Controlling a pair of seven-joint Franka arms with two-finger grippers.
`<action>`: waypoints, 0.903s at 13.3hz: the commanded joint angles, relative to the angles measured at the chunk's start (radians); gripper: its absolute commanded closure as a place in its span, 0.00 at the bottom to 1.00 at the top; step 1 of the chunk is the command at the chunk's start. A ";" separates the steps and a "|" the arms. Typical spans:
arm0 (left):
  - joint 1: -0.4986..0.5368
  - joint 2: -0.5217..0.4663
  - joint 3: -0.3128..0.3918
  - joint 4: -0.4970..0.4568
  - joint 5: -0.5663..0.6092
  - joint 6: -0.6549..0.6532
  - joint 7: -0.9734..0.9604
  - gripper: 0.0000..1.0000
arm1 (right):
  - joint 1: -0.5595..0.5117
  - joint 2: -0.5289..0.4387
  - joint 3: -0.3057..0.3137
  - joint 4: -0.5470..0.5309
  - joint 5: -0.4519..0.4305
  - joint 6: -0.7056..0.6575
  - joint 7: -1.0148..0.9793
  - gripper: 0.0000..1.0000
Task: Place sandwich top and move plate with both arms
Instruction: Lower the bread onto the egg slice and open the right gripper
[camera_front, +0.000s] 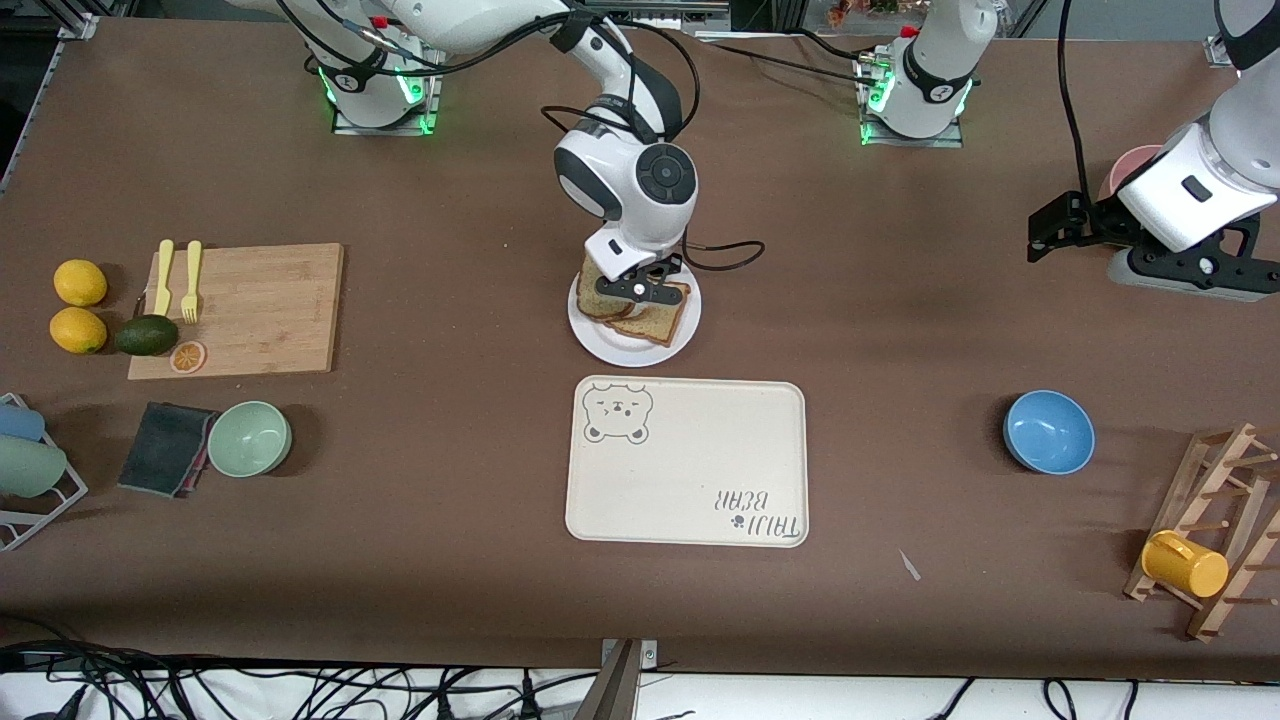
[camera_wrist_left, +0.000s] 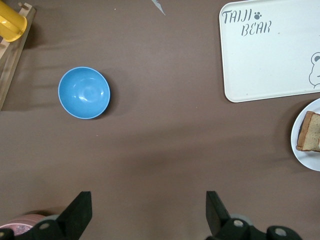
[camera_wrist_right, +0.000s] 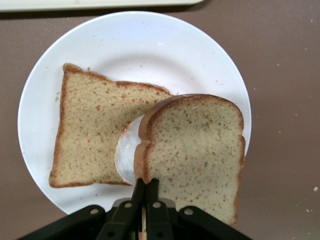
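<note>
My right gripper (camera_front: 638, 288) (camera_wrist_right: 145, 186) is shut on the edge of the sandwich top (camera_front: 600, 292) (camera_wrist_right: 195, 150), a speckled tan slice. It holds the slice tilted over the white plate (camera_front: 620, 350) (camera_wrist_right: 135, 40). A second slice (camera_front: 662, 322) (camera_wrist_right: 92, 130) lies flat on the plate, with egg white (camera_wrist_right: 127, 152) showing under the held slice. My left gripper (camera_front: 1042, 236) (camera_wrist_left: 148, 210) is open and empty over bare table toward the left arm's end. The plate's rim (camera_wrist_left: 302, 148) shows at the edge of the left wrist view.
The cream bear tray (camera_front: 690, 470) (camera_wrist_left: 270, 55) lies nearer the front camera than the plate. A blue bowl (camera_front: 1048, 431) (camera_wrist_left: 84, 93) and a wooden rack with a yellow mug (camera_front: 1185, 565) sit toward the left arm's end. A cutting board (camera_front: 250, 305) and a green bowl (camera_front: 249, 437) sit toward the right arm's end.
</note>
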 joint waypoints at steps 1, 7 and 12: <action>0.008 0.003 0.000 0.011 -0.027 0.000 0.018 0.00 | 0.014 0.020 -0.015 0.039 0.013 0.001 0.009 0.63; 0.007 0.004 0.000 0.012 -0.027 0.000 0.016 0.00 | -0.021 -0.032 -0.024 0.141 0.061 -0.105 -0.003 0.00; 0.005 0.098 0.000 0.064 -0.027 -0.023 0.011 0.00 | -0.205 -0.209 -0.023 0.130 0.123 -0.272 -0.211 0.00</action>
